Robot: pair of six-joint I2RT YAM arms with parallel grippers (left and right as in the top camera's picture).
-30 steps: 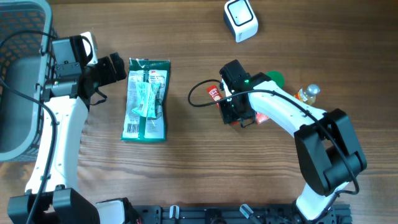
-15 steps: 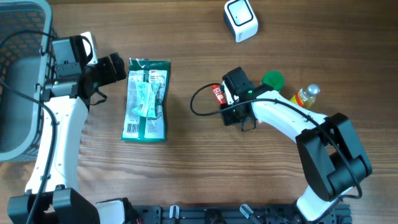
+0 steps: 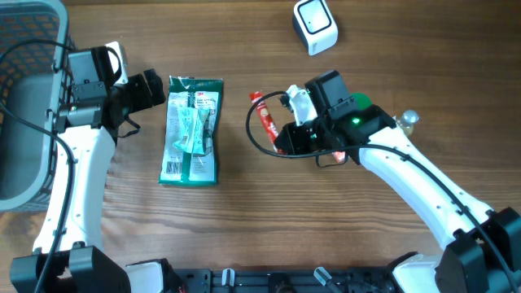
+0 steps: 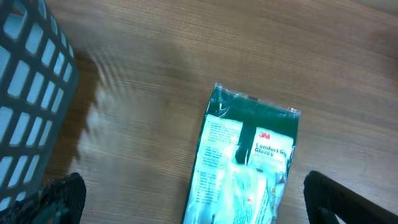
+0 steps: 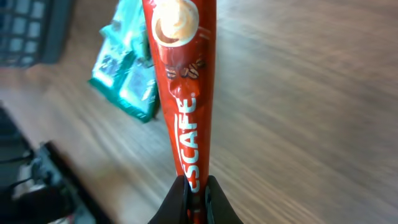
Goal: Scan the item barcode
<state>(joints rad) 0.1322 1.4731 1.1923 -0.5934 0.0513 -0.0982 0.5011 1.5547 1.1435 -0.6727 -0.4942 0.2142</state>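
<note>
A red Nescafe stick sachet (image 3: 263, 115) is pinched at its lower end by my right gripper (image 3: 282, 139), which is shut on it left of the table's middle. In the right wrist view the sachet (image 5: 185, 74) rises straight up from the shut gripper (image 5: 196, 194), held above the wood. The white barcode scanner (image 3: 315, 26) stands at the back, above and right of the sachet. My left gripper (image 3: 158, 89) is open beside the top of a green glove packet (image 3: 191, 130). In the left wrist view its fingers (image 4: 59, 199) straddle the packet (image 4: 249, 168).
A grey basket (image 3: 24, 163) fills the far left edge, also seen as the basket (image 4: 31, 93) in the left wrist view. A green lid (image 3: 359, 103) and a small yellow bottle (image 3: 404, 122) lie behind my right arm. The glove packet (image 5: 124, 81) is blurred behind the sachet.
My right gripper closed on the sachet and carried it left and up off the table, the arm swinging round. The left arm and glove packet stayed still.
</note>
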